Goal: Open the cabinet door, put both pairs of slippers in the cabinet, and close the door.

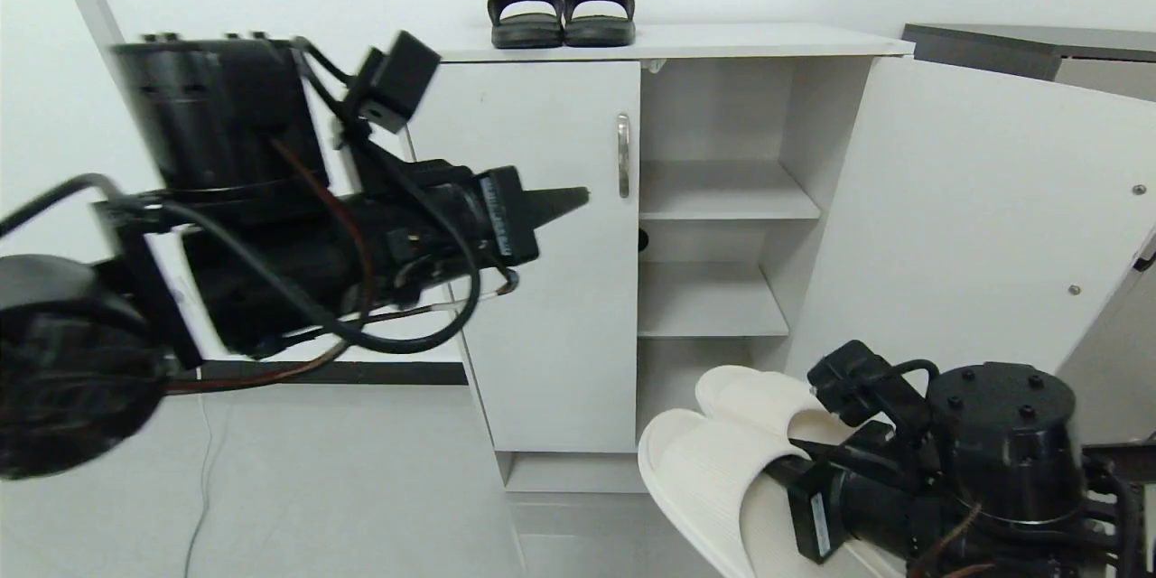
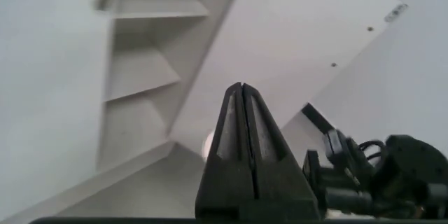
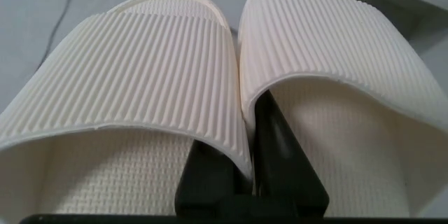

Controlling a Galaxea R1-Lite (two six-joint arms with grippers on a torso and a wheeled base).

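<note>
The white cabinet (image 1: 542, 289) has its left door shut and its right door (image 1: 975, 226) swung wide, showing bare shelves (image 1: 722, 199). A pair of black slippers (image 1: 560, 13) rests on the cabinet top. My right gripper (image 1: 781, 470) is shut on a pair of white ribbed slippers (image 1: 722, 461), held low in front of the open compartment; its fingers (image 3: 280, 147) pinch the two inner straps together (image 3: 241, 77). My left gripper (image 1: 578, 196) is raised in front of the shut left door, near the metal handle (image 1: 623, 155), its fingers pressed together on nothing (image 2: 241, 133).
A grey cabinet (image 1: 1039, 54) stands behind the open door at the right. A thin cable (image 1: 203, 479) trails on the pale floor at the left, below a dark baseboard (image 1: 361, 372). The floor in front of the cabinet is bare.
</note>
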